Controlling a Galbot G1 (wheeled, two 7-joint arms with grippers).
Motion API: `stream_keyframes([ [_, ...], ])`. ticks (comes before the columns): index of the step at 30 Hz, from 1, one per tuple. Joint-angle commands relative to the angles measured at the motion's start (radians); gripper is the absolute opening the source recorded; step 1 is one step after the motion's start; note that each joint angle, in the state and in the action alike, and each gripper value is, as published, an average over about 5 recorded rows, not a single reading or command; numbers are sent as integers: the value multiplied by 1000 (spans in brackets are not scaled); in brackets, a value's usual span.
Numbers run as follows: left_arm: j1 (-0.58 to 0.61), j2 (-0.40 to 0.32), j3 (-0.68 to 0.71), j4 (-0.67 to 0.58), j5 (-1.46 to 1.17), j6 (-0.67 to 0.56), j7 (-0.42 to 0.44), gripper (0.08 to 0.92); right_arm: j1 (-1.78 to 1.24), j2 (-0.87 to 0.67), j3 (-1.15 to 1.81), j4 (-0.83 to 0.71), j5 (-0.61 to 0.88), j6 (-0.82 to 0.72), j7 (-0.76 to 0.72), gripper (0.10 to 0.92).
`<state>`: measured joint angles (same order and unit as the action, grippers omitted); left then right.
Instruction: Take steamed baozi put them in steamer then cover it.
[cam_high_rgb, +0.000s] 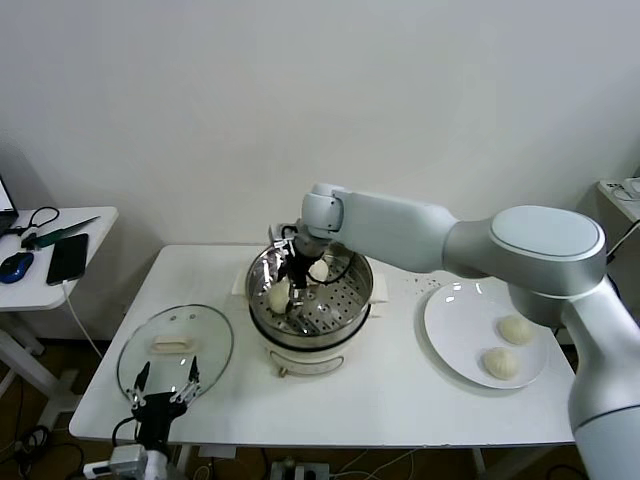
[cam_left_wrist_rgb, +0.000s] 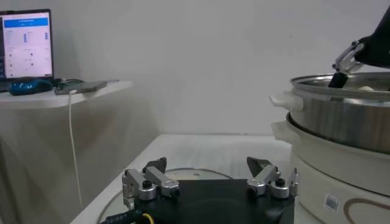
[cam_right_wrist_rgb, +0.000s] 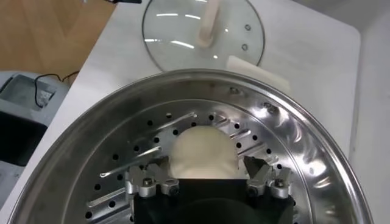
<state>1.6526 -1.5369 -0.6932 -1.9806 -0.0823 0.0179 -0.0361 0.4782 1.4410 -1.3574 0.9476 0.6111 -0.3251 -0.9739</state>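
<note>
1. Head view: the right hand (cam_high_rgb: 297, 283) reaches down into the steamer (cam_high_rgb: 345, 305), beside a baozi (cam_high_rgb: 279, 296). Two more buns (cam_high_rgb: 516, 330) sit on the white plate (cam_high_rgb: 450, 340). The cover (cam_high_rgb: 176, 345) lies on the worktop (cam_high_rgb: 400, 400).
2. Left wrist view: the left hand (cam_left_wrist_rgb: 210, 176) waits, open and empty, by the cover.
3. Right wrist view: the right hand's fingers (cam_right_wrist_rgb: 152, 181) are spread on either side of a bun (cam_right_wrist_rgb: 202, 152) on the steamer floor.
</note>
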Motion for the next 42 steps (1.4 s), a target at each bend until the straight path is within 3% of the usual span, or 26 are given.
stream_keyframes([
  [1,0,0,-1,-2,-2,3,-1,823,7,-21,5,16,-8,3,-16,823],
  [8,1,0,-6,-8,-5,5,-3,823,149,-184,-3,113,9,59,-82,823],
  [15,1,1,-6,-6,-6,6,-3,823,282,-458,-43,282,-10,110,-146,823],
  [22,-5,-1,-3,-13,-7,9,-1,823,251,-733,-49,448,-198,126,-168,823],
  [32,1,-2,-1,-45,18,27,8,823,-103,-955,159,419,-495,170,-179,823],
  [42,7,-10,4,-58,36,30,13,823,-339,-980,309,319,-659,210,-191,823],
])
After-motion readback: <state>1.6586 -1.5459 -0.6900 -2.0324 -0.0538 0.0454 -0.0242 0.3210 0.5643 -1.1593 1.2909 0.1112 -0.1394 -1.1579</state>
